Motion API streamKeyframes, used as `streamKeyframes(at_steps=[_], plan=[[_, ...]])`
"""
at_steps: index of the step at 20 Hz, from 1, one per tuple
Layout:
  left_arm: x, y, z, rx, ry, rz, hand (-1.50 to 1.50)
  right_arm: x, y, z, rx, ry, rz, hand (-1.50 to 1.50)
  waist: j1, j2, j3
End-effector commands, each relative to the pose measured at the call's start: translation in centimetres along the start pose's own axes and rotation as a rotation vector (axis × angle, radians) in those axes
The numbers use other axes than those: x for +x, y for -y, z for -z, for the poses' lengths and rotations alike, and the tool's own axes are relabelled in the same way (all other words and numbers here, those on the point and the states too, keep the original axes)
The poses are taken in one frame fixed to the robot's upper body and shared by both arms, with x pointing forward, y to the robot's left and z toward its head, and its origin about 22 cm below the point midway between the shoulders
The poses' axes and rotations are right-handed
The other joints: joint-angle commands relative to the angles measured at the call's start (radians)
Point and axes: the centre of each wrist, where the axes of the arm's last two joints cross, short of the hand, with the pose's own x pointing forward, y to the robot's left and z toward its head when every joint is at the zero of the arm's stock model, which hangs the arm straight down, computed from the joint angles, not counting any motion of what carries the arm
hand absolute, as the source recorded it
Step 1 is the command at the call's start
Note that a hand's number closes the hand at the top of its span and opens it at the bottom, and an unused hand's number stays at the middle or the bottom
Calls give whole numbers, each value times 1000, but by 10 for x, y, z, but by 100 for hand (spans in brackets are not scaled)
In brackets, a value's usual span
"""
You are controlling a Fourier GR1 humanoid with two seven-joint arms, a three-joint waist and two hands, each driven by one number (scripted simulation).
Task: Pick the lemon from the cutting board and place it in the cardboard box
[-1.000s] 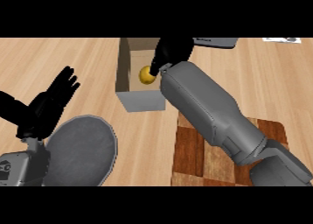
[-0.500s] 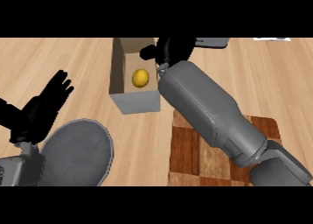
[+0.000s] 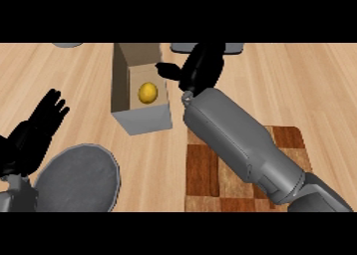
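Nearest, at seven o'clock, a round grey plate lies on the wooden counter. The left hand shows at its nine o'clock side, fingers straight and spread, holding nothing, resting by the view's left edge. At five o'clock lies the checkered wooden cutting board, with the grey right forearm crossing over it toward twelve o'clock.

Farther out, just left of centre, stands the cardboard box, open at the top. The lemon sits inside it on the floor of the box, apart from both hands. At the box's two o'clock corner is the right hand, released: fingers stretched out, thumb pointing toward the box, nothing in it. Two grey things are cut off at the far edge; what they are cannot be told.
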Motion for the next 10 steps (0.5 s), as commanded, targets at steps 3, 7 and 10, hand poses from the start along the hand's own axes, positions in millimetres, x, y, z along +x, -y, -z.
streamKeyframes(at_steps=[3, 7, 10], plan=[[-3, -1, -19, 42, -8, -9, 0, -3, 11, -34, 37, -51, 107, -150, -43, -8, 0], [-17, -19, -23, 49, -3, -10, 0, -24, 21, -38, 17, -35, 123, -150, -44, -1, 0], [11, -19, -32, 37, -15, 0, 0, -38, 28, -54, 29, -28, 77, -150, -39, -3, 0]])
